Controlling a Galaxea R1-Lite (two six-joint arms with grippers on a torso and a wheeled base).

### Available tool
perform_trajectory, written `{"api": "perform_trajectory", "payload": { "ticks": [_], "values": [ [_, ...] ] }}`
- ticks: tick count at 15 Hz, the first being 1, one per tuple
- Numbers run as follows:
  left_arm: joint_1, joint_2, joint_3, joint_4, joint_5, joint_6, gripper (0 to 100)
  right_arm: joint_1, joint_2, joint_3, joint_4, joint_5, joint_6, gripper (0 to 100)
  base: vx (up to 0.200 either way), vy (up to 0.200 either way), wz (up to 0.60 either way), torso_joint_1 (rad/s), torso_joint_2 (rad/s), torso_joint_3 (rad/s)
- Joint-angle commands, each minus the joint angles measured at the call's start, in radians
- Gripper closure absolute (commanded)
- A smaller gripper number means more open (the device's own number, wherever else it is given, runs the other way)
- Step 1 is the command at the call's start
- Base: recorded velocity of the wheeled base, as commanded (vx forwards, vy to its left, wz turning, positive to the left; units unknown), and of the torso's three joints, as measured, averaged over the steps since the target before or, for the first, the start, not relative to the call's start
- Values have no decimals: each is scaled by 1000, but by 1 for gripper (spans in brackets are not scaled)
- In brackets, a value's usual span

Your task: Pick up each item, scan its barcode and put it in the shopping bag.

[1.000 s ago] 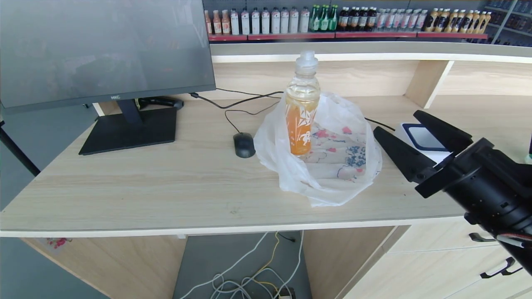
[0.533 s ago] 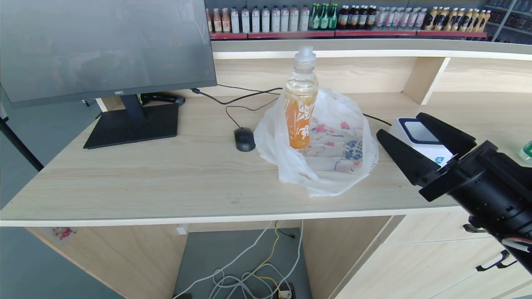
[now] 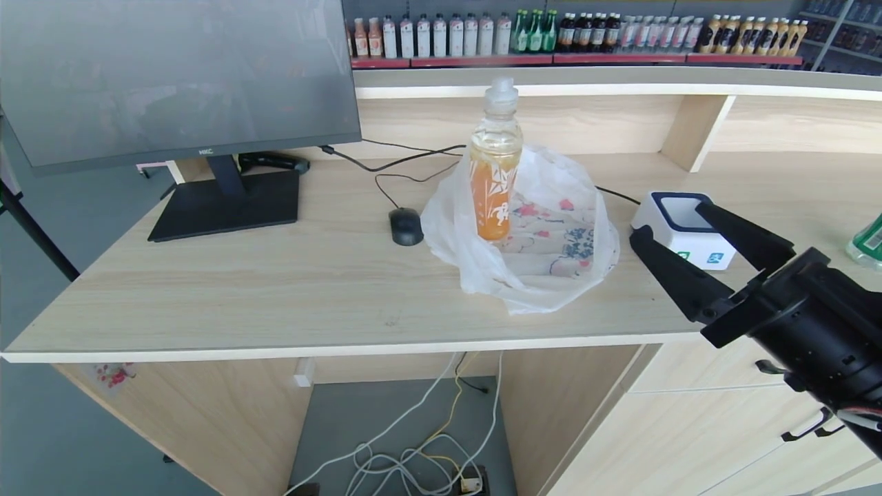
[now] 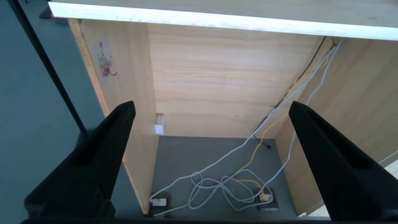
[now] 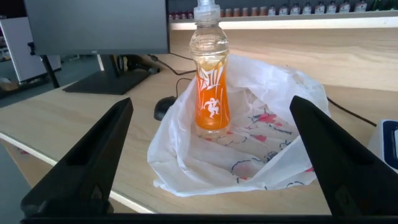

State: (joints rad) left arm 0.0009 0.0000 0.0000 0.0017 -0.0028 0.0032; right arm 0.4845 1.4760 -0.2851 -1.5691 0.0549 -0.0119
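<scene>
An orange drink bottle (image 3: 493,165) (image 5: 211,81) with a clear cap stands upright inside a white plastic shopping bag (image 3: 551,255) (image 5: 273,143) on the wooden counter (image 3: 275,289). A white barcode scanner (image 3: 679,231) sits to the bag's right. My right gripper (image 3: 696,238) (image 5: 211,155) hovers open and empty near the counter's front right, by the scanner, pointing towards the bag. My left gripper (image 4: 208,158) is open and hangs in front of the counter edge, facing the cabinet side and floor cables. A green bottle (image 3: 869,241) stands at the far right edge.
A monitor (image 3: 172,76) on a black stand fills the back left. A black mouse (image 3: 405,226) with its cable lies left of the bag. A raised shelf runs behind the counter, with drink shelves beyond. Drawers (image 3: 723,441) sit below right; loose cables (image 3: 413,455) lie underneath.
The head camera has shifted, so the counter sits slightly higher and the scanner and green bottle have come further into view. The right gripper stays open near the scanner.
</scene>
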Motion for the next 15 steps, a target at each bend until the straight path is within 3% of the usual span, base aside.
{"api": "perform_trajectory", "payload": {
  "ticks": [1, 4, 15],
  "values": [
    [1, 0, 0, 0, 0, 0, 0, 0, 3, 17, -2, 0, -2, 0, 0, -200, 0, 2, 2, 7],
    [1, 0, 0, 0, 0, -2, 0, 0, 4, 83, -2, 0, -5, 0, 0, -200, 0, 12, -1, 1],
    [1, 0, 0, 0, 0, -2, 0, -9, 0, 109, -2, 0, -28, 0, 0, -200, 0, 4, 1, 4]
  ]
}}
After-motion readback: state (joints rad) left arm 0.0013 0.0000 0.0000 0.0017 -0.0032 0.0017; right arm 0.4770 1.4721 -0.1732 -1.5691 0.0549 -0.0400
